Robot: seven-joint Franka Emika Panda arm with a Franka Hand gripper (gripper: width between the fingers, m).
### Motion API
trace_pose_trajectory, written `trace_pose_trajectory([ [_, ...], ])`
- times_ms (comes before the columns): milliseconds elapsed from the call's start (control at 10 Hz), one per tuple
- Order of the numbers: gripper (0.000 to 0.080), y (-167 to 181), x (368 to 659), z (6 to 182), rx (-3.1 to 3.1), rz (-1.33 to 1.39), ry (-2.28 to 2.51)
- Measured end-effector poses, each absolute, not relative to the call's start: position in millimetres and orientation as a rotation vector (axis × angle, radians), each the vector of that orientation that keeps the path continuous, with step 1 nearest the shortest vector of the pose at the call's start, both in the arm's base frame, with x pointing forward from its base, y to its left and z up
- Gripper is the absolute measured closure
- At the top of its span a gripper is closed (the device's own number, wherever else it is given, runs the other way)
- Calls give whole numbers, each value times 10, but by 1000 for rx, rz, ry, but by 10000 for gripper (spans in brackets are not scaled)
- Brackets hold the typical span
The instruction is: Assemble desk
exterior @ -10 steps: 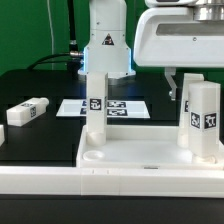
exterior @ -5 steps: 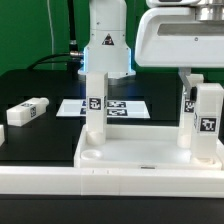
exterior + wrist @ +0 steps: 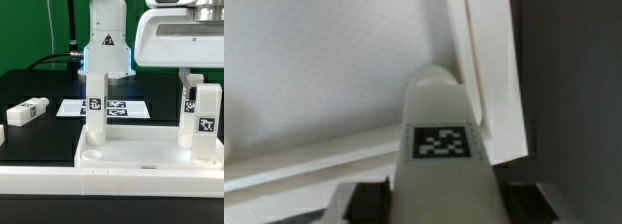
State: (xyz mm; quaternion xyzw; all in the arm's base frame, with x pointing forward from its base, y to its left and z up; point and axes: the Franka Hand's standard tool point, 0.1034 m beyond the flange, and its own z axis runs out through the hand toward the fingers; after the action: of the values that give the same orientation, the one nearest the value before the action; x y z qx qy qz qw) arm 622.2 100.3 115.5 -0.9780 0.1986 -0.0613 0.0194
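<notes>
The white tabletop point(image 3: 130, 152) lies rim-up at the front of the exterior view. One white leg point(image 3: 95, 105) stands upright in its far corner on the exterior view's left. A second leg point(image 3: 187, 108) stands at the far corner on the right. My gripper point(image 3: 205, 82) is shut on a third leg point(image 3: 208, 125) and holds it upright at the near right corner, tag facing the camera. In the wrist view this leg point(image 3: 446, 140) runs between my fingers point(image 3: 370, 202) down to the tabletop's rim point(image 3: 491, 70). A fourth leg point(image 3: 27, 112) lies loose on the black table at the left.
The marker board point(image 3: 118, 106) lies flat behind the tabletop, in front of the arm's base point(image 3: 105, 55). A long white border rail point(image 3: 60, 186) runs along the front edge. The black table point(image 3: 40, 135) shows left of the tabletop.
The held leg has shifted a little to the exterior view's right and turned, so its tag now faces the camera. The other parts have not moved.
</notes>
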Motion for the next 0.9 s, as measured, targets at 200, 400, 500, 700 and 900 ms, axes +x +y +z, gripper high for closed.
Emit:
trace_pose_trajectory([
  [200,509,1007,6218,1151,-2983,-185,799],
  [400,509,1054,6209,1139,-2854,-181,1114],
  [500,509,1088,6198,1134,-2776,-173,1274],
  [700,509,1164,6184,1130,-2576,-147,1610],
  [900,509,1220,6195,1122,-2385,-117,1837],
])
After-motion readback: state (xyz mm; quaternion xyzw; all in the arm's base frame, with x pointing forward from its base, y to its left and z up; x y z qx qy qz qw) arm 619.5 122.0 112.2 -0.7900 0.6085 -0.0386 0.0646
